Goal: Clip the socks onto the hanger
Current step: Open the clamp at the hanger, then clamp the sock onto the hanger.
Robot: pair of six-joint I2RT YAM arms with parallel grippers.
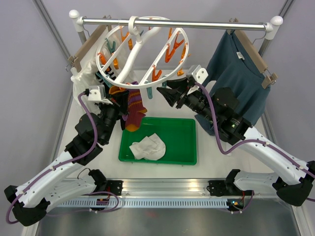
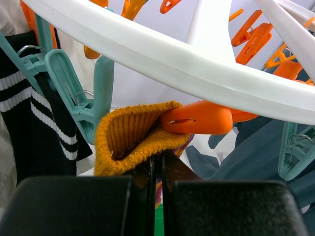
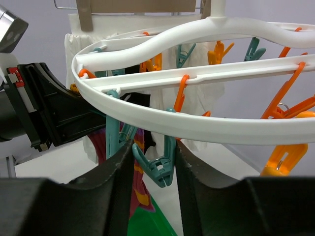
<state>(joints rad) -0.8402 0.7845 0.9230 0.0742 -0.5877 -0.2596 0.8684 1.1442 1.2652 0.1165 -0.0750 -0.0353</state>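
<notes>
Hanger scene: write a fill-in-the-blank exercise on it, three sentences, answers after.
1. The left gripper is shut on the sock, holding its cuff up at a clip coloured ____.
2. The teal clip hangs between the fingers of the right gripper, below the ____ hanger.
3. The white socks lie in the ____ tray.

Answers: orange; white; green.

I see the hanger (image 1: 142, 51) tilted on the rail (image 1: 197, 23) over the table's far edge. My left end effector (image 1: 120, 98) is under its left rim, gripping the maroon-and-orange sock (image 1: 134, 110). My right end effector (image 1: 166, 92) sits beside a teal clip (image 1: 149, 92). A white sock (image 1: 147, 147) lies in the green tray (image 1: 189, 142), mid-table.
</notes>
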